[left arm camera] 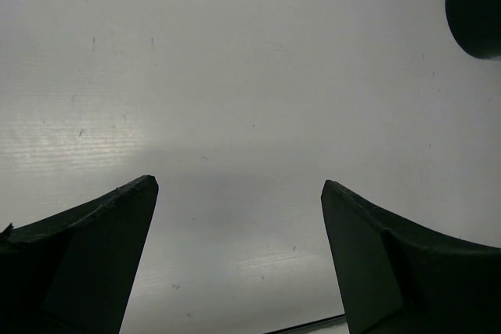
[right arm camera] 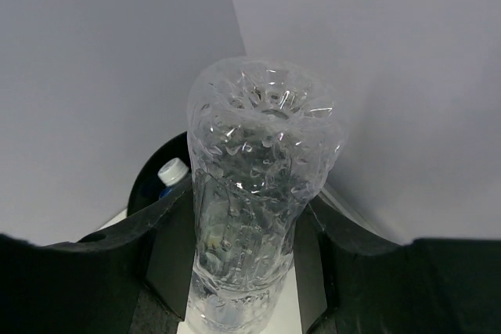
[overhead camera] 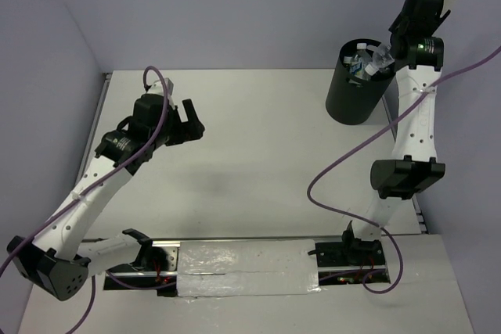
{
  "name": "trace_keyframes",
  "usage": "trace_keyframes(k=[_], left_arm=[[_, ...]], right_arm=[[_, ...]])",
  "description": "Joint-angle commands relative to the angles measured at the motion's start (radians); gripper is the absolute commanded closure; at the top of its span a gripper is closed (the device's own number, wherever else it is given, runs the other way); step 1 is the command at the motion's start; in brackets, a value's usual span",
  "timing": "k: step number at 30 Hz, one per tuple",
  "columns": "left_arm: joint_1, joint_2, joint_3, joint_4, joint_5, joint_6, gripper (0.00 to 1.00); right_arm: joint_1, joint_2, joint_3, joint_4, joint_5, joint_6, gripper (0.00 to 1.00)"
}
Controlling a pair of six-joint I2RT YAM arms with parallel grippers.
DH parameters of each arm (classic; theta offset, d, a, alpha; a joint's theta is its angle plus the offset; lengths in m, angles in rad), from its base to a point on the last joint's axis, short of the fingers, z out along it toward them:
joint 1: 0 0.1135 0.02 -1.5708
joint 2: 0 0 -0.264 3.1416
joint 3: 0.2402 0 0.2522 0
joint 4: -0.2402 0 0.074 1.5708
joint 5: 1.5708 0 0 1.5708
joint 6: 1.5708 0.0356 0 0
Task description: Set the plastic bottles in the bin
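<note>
**Item 1, bin** [overhead camera: 352, 101]: black, upright, at the far right corner of the tabletop [overhead camera: 258, 154]. We see at least 1 capped bottle [right arm camera: 173, 171] inside. The rest we cannot count.

**Item 2, held bottle** [right arm camera: 262, 185]: clear and crinkled, clamped across its body by the right hand [right arm camera: 244, 228], base toward the wrist camera. From above it hangs tilted over the right side of the bin's mouth, close to the rim.

**Item 3, left hand** [overhead camera: 190, 123]: fingers spread wide, holding nothing, above bare tabletop toward the left edge and well apart from the bin.

**Hazards, as we judge them:**
- A release this near the rim could let the held bottle strike the lip and tumble off the right edge.
- The thin wall may spring back when freed and kick the bottle sideways.
- Bottles standing inside may prop it up, leaving it perched at the rim.
- A lower reach risks the arm nudging the bin toward the corner.
</note>
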Motion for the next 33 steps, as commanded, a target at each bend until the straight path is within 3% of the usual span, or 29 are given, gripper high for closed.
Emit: trace_keyframes(k=[1,9,28,31,33], left_arm=[[0.007,0.044,0.038,0.038,0.008,0.036,0.01],[0.021,0.087,0.029,0.078,0.036,0.049,0.01],[0.078,0.166,-0.006,0.129,0.104,0.080,0.01],[0.089,0.162,-0.012,0.135,0.117,0.082,0.01],[0.099,0.162,-0.015,0.140,0.122,0.085,0.01]], right_arm=[[-0.025,0.028,0.073,0.038,0.030,-0.016,0.61],[-0.030,0.103,0.086,0.089,0.076,-0.060,0.61],[0.000,0.149,-0.235,0.263,0.210,-0.143,0.63],[0.013,0.135,-0.260,0.279,0.211,-0.161,0.59],[0.026,0.132,-0.264,0.271,0.210,-0.158,0.40]])
